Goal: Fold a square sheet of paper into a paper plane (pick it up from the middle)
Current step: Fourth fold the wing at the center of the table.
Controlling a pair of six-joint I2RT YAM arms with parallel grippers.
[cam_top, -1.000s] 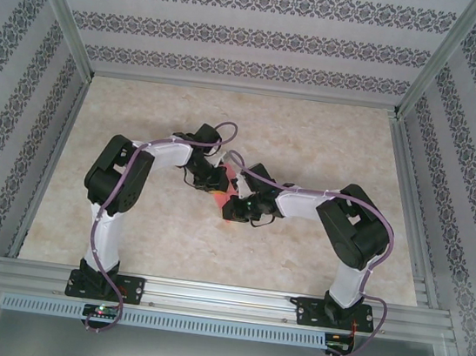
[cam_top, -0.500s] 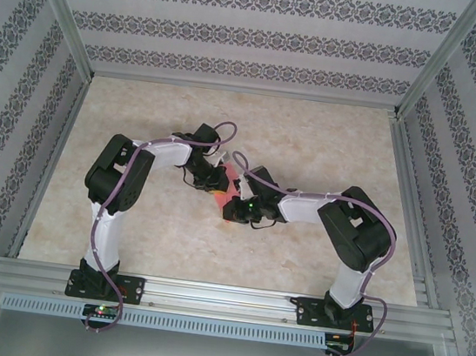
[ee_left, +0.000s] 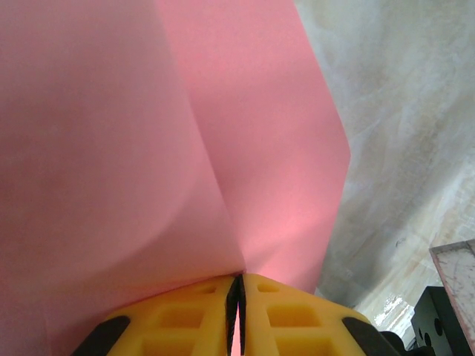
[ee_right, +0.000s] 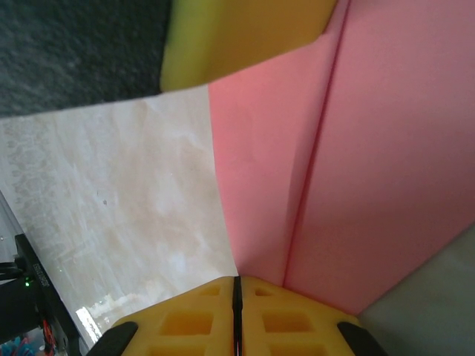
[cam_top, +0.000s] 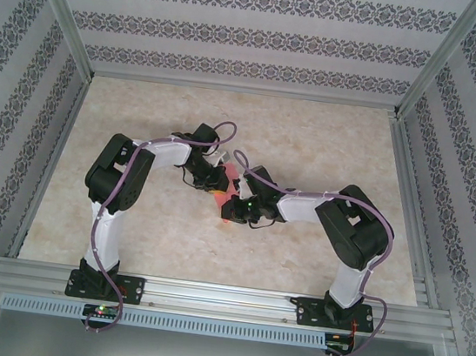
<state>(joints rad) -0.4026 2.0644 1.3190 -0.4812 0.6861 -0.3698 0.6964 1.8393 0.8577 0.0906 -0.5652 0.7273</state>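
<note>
Marbled beige tabletop (cam_top: 330, 146), boxed in by patterned wallpaper walls (cam_top: 239, 33), w/ an aluminium rail (cam_top: 222, 299) along the near edge where both arm bases are bolted. Both arms bend inward and meet near the tabletop's centre, w/ the pink sheet (cam_top: 221, 197) between them. It's mostly hidden under the wrists in the top view, just slivers of pink showing.

Left hand (cam_top: 218, 182): in its wrist cam the yellow fingers (ee_left: 185, 315) are pressed together w/ only a hairline seam, and the sheet's (ee_left: 133, 148) edge goes right into that seam, so it's pinched on the paper. A crease runs up from the pinch pt, splitting the sheet into two panels; the right panel ends in a corner against the tabletop (ee_left: 415, 104) behind.

Right hand (cam_top: 234, 208): same story in its wrist cam – fingers (ee_right: 185, 319) closed tight, a fold line of the sheet (ee_right: 386, 163) running down to the seam, paper clamped there. At the top of that view one yellow finger (ee_right: 237, 37) of the left hand overlaps the sheet's far edge. Sheet looks lifted off the tabletop (ee_right: 126, 200), held at two ends – can't tell if any part touches down
</note>
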